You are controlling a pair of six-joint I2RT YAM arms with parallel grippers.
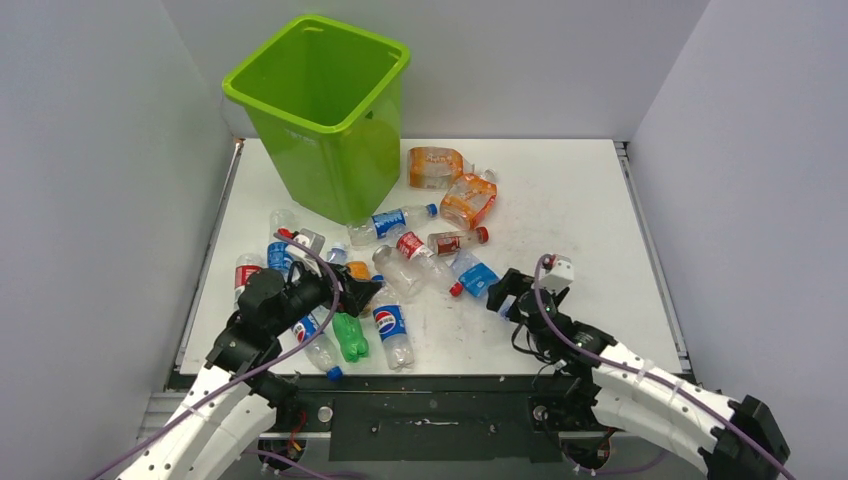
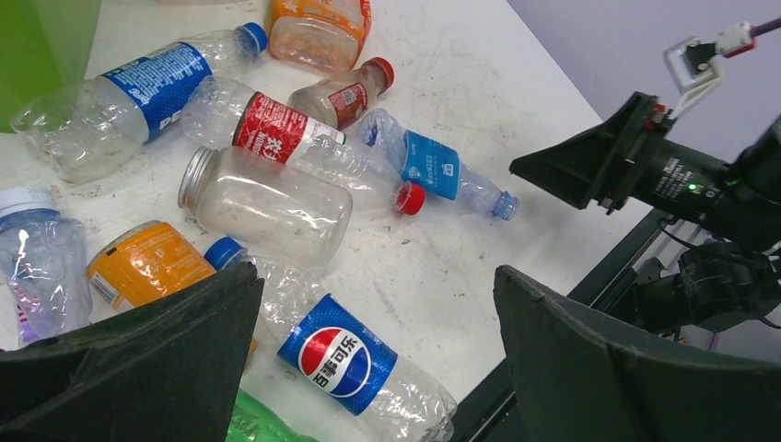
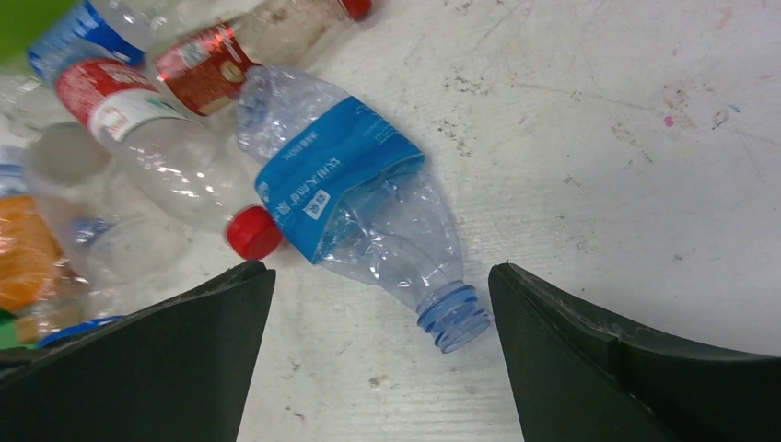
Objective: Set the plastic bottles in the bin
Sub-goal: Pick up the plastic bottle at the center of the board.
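The right claw point(image 3: 379, 276) hangs wide open and empty, tipped down over a capless blue-label bottle point(image 3: 355, 198). The bottle's bare threaded neck lies between the fingers, with no contact that I can see. The left claw point(image 2: 378, 276) is just as wide and holds nothing, poised above a Pepsi bottle point(image 2: 345, 364) at the near edge of the heap. Around them the other plastic bottles point(image 1: 400, 245) lie on their sides across the white table point(image 1: 580, 220). The lime-green bin point(image 1: 335, 165) stands upright at the far left, well apart from both claws.

That blue-label bottle looks crumpled, thin and empty, so I'd reckon it light, springy under a squeeze and slick. The labelled middle gives the widest hold, though it will likely cave in; the neck is the stiff part.

The right wrist camera shows the missing cap and the creases, which the overhead view cannot resolve. Only the overhead view shows the whole bin and its open mouth; the wrist views catch a green sliver at best. The left wrist view alone shows the right claw side-on.
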